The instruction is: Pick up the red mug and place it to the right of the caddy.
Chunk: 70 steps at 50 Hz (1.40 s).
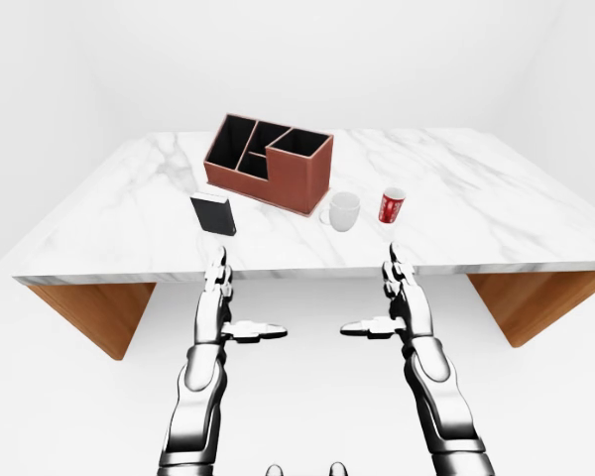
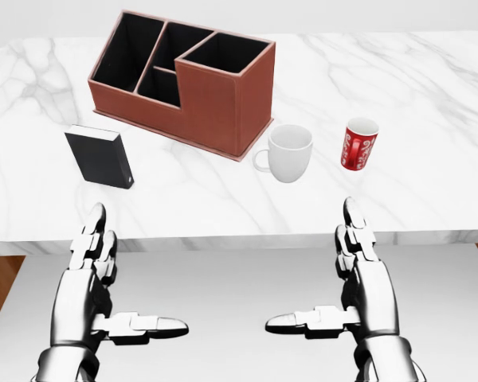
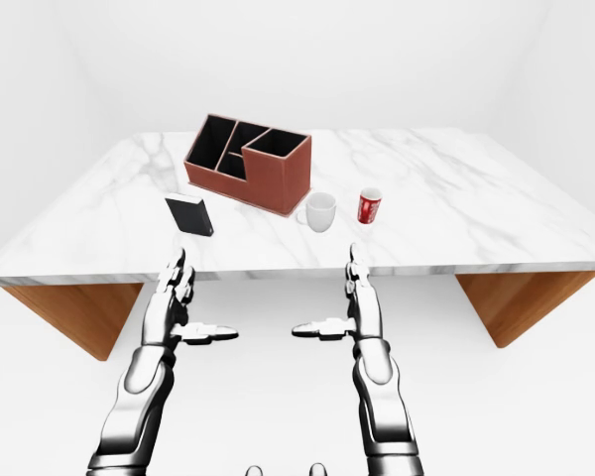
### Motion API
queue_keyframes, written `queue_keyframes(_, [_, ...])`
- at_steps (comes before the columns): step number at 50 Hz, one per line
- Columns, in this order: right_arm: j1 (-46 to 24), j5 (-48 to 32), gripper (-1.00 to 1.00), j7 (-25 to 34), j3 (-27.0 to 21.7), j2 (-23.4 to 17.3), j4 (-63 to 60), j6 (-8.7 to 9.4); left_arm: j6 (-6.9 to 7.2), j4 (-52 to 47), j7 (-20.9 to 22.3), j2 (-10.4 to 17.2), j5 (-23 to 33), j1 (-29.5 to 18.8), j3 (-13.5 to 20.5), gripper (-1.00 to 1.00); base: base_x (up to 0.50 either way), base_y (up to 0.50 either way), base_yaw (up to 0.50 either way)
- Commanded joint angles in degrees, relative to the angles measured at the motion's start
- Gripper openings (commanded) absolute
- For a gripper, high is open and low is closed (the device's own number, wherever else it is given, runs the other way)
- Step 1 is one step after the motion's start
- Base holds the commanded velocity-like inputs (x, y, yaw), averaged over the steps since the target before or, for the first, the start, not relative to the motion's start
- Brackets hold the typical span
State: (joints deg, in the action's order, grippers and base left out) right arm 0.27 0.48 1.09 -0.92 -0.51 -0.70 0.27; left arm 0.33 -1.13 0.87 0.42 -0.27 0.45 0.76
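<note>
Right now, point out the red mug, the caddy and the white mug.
red mug [image 2: 358, 146], head view, on its patterned side.
caddy [image 2: 209, 100], head view, on its tall near wall.
white mug [image 2: 291, 155], head view, on its body.

Table [image 2: 430, 87]: polished white marble top with grey veining; wood-grain supports beneath. Caddy [image 2: 211, 99]: matt reddish-brown exterior with fine woven texture, matt black interior. Red mug [image 2: 358, 144]: glossy, with white pattern. White mug [image 2: 290, 153]: smooth, glazed look. Black box [image 2: 100, 156]: matt. Left robot hand [image 2: 103, 278] and right robot hand [image 2: 346, 274]: polished, reflective metal.
</note>
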Motion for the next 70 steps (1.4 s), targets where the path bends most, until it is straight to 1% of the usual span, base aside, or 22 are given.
queue_keyframes(1, [1.61,0.35,1.0,1.99,-1.2,-0.7,-3.97,1.59,2.29,-5.8,1.51,0.57,-0.28,1.95,1.12,1.0,0.0,0.0,0.0])
queue_keyframes(3, [1.84,0.36,1.0,2.09,-1.32,-0.68,-4.86,1.9,1.97,-6.1,1.57,0.51,-0.1,2.31,1.11,1.0,0.0,0.0,0.0])
queue_keyframes(4, [1.84,0.34,1.0,2.11,-1.34,-0.66,-4.89,1.92,2.54,-6.86,1.57,0.51,-0.04,2.43,1.07,1.0,0.0,0.0,0.0])
queue_keyframes(5, [2.0,0.53,1.0,2.18,-1.54,-0.7,-5.63,2.33,2.72,-7.44,1.69,0.5,0.05,2.71,0.99,1.0,0.0,0.0,0.0])
queue_keyframes(6, [2.01,0.53,1.0,2.19,-1.55,-0.69,-5.68,2.36,2.74,-7.47,1.7,0.5,0.06,2.73,0.99,1.0,0.0,0.0,0.0])
queue_keyframes(7, [2.07,0.56,1.0,2.2,-1.69,-0.73,-6.08,2.51,3.06,-8.06,1.77,0.45,0.11,2.97,0.91,1.0,0.0,0.0,0.0])
queue_keyframes(10, [3.21,0.8,1.0,2.28,-1.87,-0.7,-10.07,4.52,4.67,-12.58,1.91,0.36,0.4,4.2,0.57,1.0,0.0,0.0,0.0])
queue_keyframes(11, [3.62,0.88,1.0,2.3,-1.99,-0.68,-11.58,4.73,4.67,-13.44,2.0,0.33,0.54,4.65,0.48,1.0,0.0,0.0,0.0])
queue_keyframes(18, [4.73,1.28,1.0,2.84,-2.56,-0.59,-15.53,4.73,4.67,-18.31,2.41,0.13,1.34,6.49,-0.21,1.0,0.0,0.0,0.0])
queue_keyframes(27, [6.99,2.09,1.0,3.43,-3.51,-0.38,-24.09,4.73,4.67,-24.36,2.9,-0.04,2.36,9.21,-1.66,1.0,0.0,0.0,0.0])
queue_keyframes(33, [8.44,2.3,1.0,3.88,-3.84,-0.08,-29.2,4.73,4.67,-31.54,3.22,0.02,2.51,11.34,-2.37,1.0,0.0,0.0,0.0])
queue_keyframes(44, [11.12,2.64,1.0,4.68,-4.43,0.6,-38.15,4.73,4.67,-38.0,3.78,0.03,2.72,13.31,-2.2,1.0,0.0,0.0,0.0])
queue_keyframes(48, [11.73,2.43,1.0,4.78,-4.37,0.86,-40.01,4.73,4.67,-38.94,3.95,0.02,2.92,13.99,-2.42,1.0,0.0,0.0,0.0])
queue_keyframes(50, [12.17,2.42,1.0,4.88,-4.28,0.97,-41.28,4.73,4.67,-37.56,4.16,0.09,3.13,14.16,-2.66,1.0,0.0,0.0,0.0])
queue_keyframes(54, [13.03,2.68,1.0,5.19,-4.37,1.19,-43.86,4.73,4.67,-39.27,4.15,0.05,3.22,14.25,-2.83,1.0,0.0,0.0,0.0])
queue_keyframes(61, [14.46,3.43,1.0,5.73,-4.41,1.78,-48.36,4.73,4.67,-40.32,3.95,0.23,3.99,15.31,-4.01,1.0,0.0,0.0,0.0])
queue_keyframes(70, [14.58,3.68,1.0,5.83,-4.78,1.94,-48.79,4.73,4.67,-41.82,4.19,0.43,4.01,15.74,-3.89,1.0,0.0,0.0,0.0])
